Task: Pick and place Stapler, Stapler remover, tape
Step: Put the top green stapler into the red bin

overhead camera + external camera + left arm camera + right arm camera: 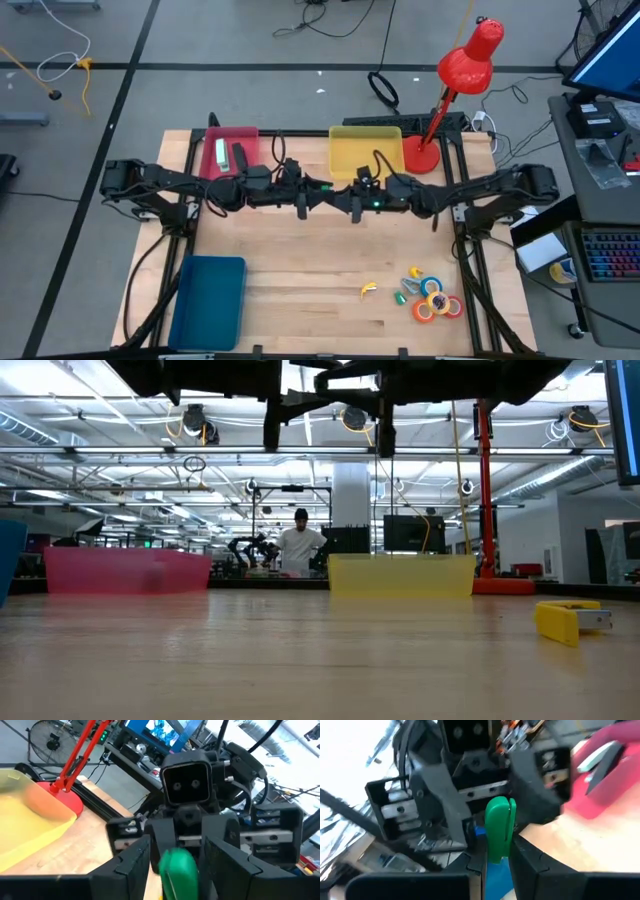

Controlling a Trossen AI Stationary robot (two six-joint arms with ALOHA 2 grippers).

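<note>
Where both arms meet over the middle of the wooden table (300, 265), a small green object (176, 865) hangs in the air between them; whether it is the stapler remover I cannot tell.

Farthest out on the left arm's side and nearer the table's front edge lies a blue tray (208, 300). Behind the left arm's wrist sits a pink tray (232, 133), and in it lie a pale stapler (220, 155) and a dark stapler (239, 157) side by side.

The left gripper (172, 870) points toward the right arm. Its fingers stand apart, one on either side of the green object, with a sliver of gap showing on each side, so it has no firm hold.

Facing it tip to tip, the right gripper (499, 860) has its fingers pressed in on the lower part of the green object, which stands upright out of them.

Just behind the two grippers sits a yellow tray (366, 131). Beyond the right gripper's wrist, at the table's back corner, stands a red desk lamp (462, 70).

Well in front of the right gripper, down on the table, lies a small yellow piece (367, 290). Beside it lie a tiny green bit (398, 297) and the tape (437, 303), a cluster of coloured rolls touching one another.
</note>
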